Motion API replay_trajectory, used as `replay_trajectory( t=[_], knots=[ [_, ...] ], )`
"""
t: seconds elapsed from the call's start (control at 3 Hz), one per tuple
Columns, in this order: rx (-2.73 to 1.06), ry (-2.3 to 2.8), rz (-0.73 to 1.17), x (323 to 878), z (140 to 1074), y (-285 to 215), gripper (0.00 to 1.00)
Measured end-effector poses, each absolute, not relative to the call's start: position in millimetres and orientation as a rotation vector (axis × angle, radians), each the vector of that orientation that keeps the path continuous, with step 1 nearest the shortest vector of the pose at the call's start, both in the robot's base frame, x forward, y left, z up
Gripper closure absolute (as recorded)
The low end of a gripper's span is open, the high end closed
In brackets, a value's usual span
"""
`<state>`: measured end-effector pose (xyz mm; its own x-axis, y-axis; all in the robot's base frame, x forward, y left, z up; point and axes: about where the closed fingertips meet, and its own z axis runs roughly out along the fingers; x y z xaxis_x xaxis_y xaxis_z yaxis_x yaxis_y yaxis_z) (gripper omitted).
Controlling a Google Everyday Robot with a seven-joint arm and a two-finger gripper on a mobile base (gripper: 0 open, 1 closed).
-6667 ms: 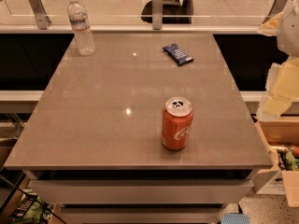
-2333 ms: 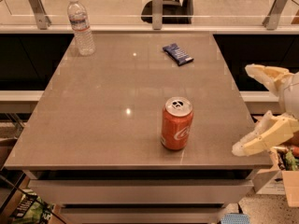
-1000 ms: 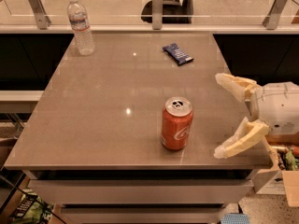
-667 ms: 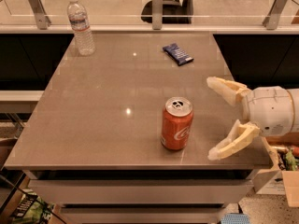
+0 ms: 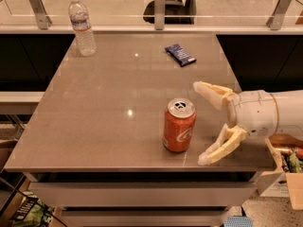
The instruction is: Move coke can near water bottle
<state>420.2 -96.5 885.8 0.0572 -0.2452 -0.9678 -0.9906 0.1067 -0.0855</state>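
Grey table (image 5: 109,89): coke can (image 5: 179,125) upright near the front edge, water bottle (image 5: 81,26) at the far-left corner, well apart. Gripper (image 5: 200,123) just right of the can, jaws wide open, empty. We centre the jaws round it, probably mid-height, before closing.

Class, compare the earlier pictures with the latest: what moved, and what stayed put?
The gripper moved in from the right edge toward the coke can, jaws open beside it, not touching. Nothing was grasped or released. The coke can, water bottle and blue snack packet stayed put on the table.
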Motion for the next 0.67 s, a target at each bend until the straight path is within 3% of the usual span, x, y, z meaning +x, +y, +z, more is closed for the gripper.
replay_trajectory(
  t=[0.67],
  knots=[
    [-1.352,1.356,0.970,421.0,888.8,-81.5,0.00]
  ],
)
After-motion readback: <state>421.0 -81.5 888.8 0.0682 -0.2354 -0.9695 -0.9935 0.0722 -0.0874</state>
